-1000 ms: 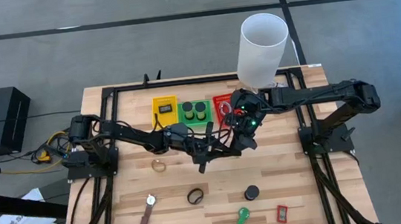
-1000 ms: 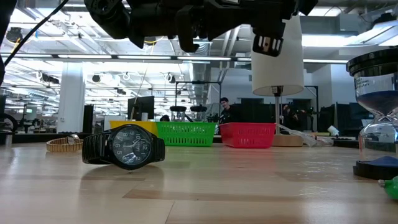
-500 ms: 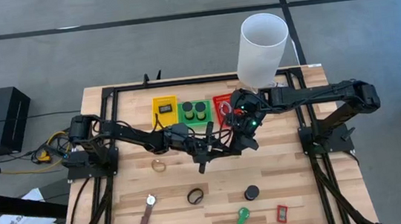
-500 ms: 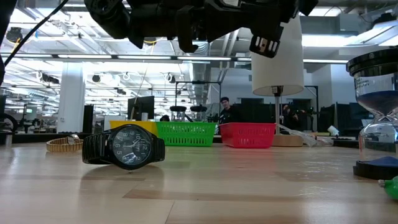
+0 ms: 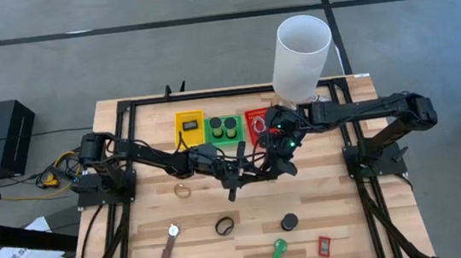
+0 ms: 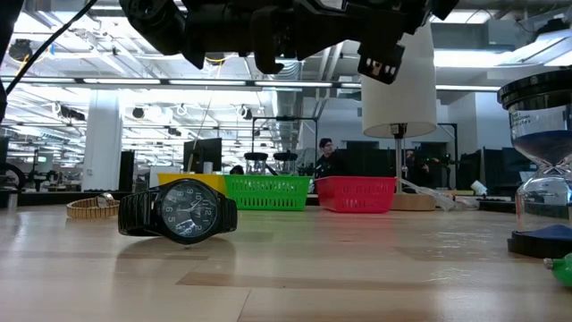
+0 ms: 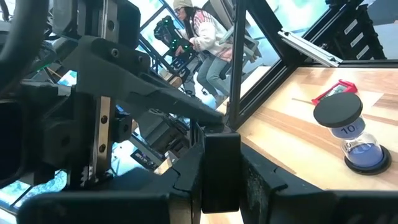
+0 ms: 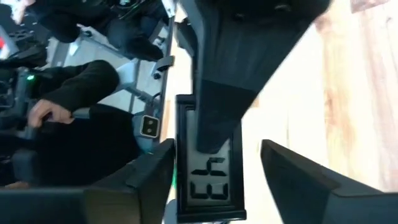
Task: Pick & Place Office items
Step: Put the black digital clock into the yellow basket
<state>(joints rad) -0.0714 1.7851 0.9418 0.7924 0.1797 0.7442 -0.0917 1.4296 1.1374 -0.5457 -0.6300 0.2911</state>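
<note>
My left gripper (image 5: 250, 166) and right gripper (image 5: 279, 165) meet above the table's middle. The left one is shut on a black rectangular digital clock (image 8: 208, 180), seen as a dark block (image 7: 221, 169) in the left wrist view. My right gripper (image 8: 214, 186) is open, one finger on each side of the clock's free end; a gap shows beside one finger. On the table lie a black watch (image 6: 179, 210), a brown-strap watch (image 5: 171, 242), a thin ring (image 5: 183, 190), a dark-capped hourglass (image 5: 288, 222), a green clip (image 5: 278, 249) and a red rectangle (image 5: 324, 245). My left gripper pinches the clock between its two fingers, one finger (image 8: 217, 118) lying over the upper part of the display side. It comes from the table's left, roughly level. The clock is lifted clear of the table, and its digit end (image 8: 208, 193) sticks out beyond the fingertips.
Yellow tray (image 5: 189, 126), green tray (image 5: 224, 130) and red tray (image 5: 256, 123) stand in a row at the far side; the tall white cylinder (image 5: 300, 53) stands beside them. Black frame rails run along the table's edges. A person sits beyond the table.
In the low view the clock's visible end has sunk slightly and tipped a little. Both arms have otherwise stayed almost in place.
</note>
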